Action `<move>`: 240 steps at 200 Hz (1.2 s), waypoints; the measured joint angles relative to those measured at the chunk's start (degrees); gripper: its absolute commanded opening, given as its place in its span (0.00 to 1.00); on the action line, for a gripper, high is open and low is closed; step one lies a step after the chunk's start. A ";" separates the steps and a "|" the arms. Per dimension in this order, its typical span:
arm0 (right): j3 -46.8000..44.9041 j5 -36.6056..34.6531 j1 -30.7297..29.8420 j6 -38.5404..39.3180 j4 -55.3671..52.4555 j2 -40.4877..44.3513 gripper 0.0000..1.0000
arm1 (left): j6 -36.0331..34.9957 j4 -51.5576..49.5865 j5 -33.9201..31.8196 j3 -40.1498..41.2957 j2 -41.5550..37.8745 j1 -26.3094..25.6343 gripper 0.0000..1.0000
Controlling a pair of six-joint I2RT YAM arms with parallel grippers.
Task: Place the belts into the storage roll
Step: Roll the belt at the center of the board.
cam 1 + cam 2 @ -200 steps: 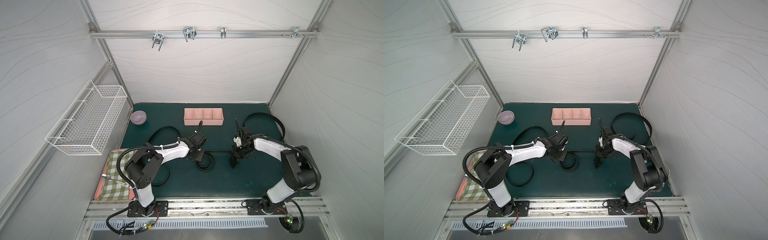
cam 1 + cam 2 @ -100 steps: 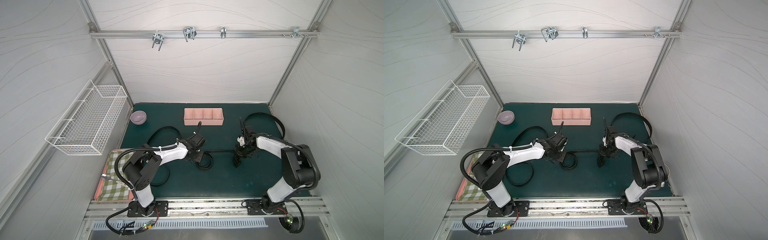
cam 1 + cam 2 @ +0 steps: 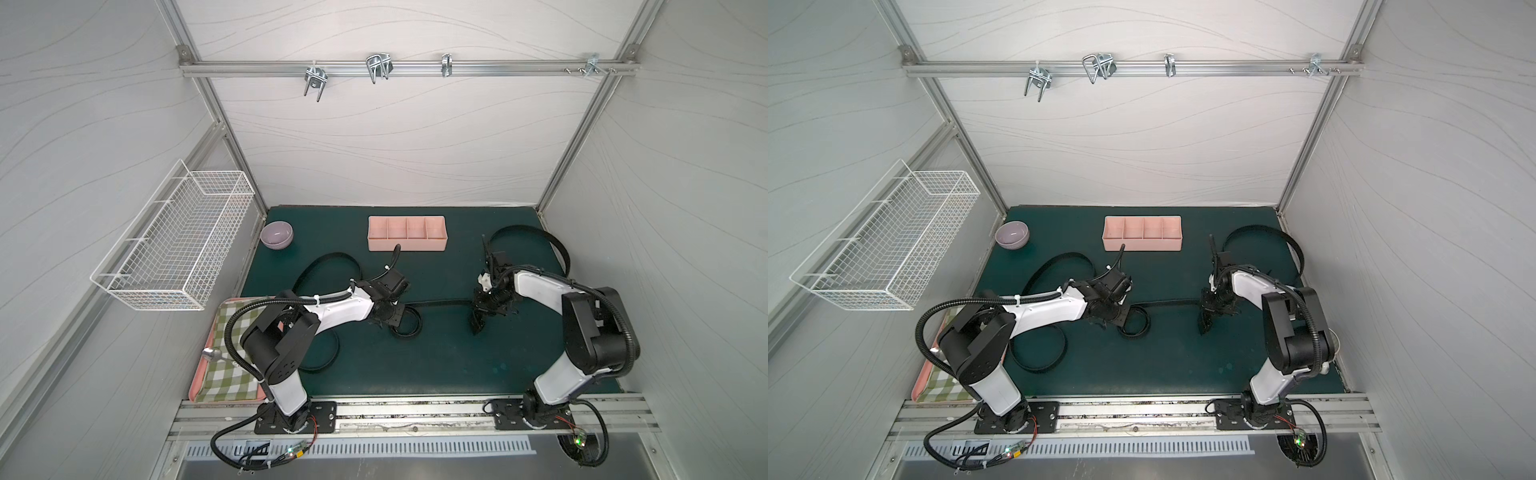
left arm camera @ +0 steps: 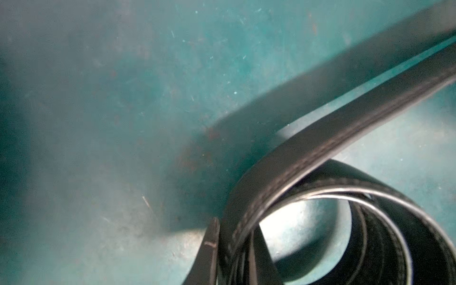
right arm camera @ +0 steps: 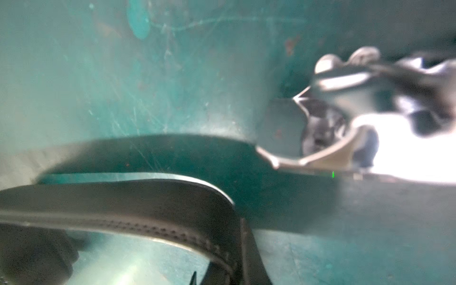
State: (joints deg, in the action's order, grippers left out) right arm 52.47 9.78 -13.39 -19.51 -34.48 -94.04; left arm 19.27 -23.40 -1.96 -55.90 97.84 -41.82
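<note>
Fingertips of the left gripper point(image 3: 390, 321) lie out of sight beneath its wrist in both top views, with part of the coiled belt point(image 3: 419, 322); the left wrist view's edge crops that coil. A silvery shape point(image 5: 345, 116) in the right wrist view is too blurred to identify. Near left, the left arm point(image 3: 332, 309) masks part of a loose belt point(image 3: 336, 349) and the checked-cloth tray point(image 3: 195, 380).

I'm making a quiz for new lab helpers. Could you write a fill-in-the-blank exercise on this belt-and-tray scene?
1. The storage roll is divided into ___ compartments.
2. Every one of those compartments is ___.
3. The stretched belt is ___ in colour.
4. The spoon lies on a green checked ___.
Missing words: four; empty; black; cloth.
</note>
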 measured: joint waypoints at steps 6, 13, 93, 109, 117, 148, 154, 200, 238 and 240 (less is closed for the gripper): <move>0.09 -0.11 0.00 0.02 -0.02 0.00 0.00 | 0.00 0.02 0.00 0.13 -0.09 0.00 0.13; 0.13 -0.20 -0.04 0.04 -0.02 0.00 0.00 | 0.02 0.02 -0.02 0.24 -0.20 0.00 0.13; -0.31 -8.24 -15.72 -4.59 -0.83 0.90 0.00 | 0.48 -6.25 -4.85 -3.23 1.42 0.94 0.12; -0.90 -8.90 -19.04 -7.02 -0.37 1.22 0.00 | 0.50 -8.04 -6.29 -5.46 3.08 0.96 0.12; -1.27 -9.07 -20.70 -8.28 0.09 1.42 0.00 | 0.61 -8.81 -7.17 -6.80 4.13 0.98 0.11; -3.63 -8.76 -28.06 -14.82 2.89 3.34 0.00 | 1.18 -11.21 -9.77 -12.15 8.26 1.18 0.09; -3.89 -8.50 -29.94 -16.26 3.19 3.67 0.00 | 1.36 -11.37 -10.14 -13.00 8.94 1.22 0.08; -5.75 -1.88 -40.15 -24.26 6.86 5.46 0.54 | 2.69 -12.02 -10.91 -14.97 10.47 1.36 0.07; -11.85 3.21 -28.61 -23.50 5.70 16.81 0.81 | 3.30 -12.00 -10.78 -14.91 10.40 1.38 0.07; -11.87 3.45 -27.67 -22.99 5.68 17.22 0.82 | 3.32 -12.00 -10.78 -14.88 10.38 1.40 0.07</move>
State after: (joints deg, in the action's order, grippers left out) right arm 40.60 13.23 -41.06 -42.50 -28.80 -76.82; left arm 22.59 -35.40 -12.73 -70.78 108.22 -40.42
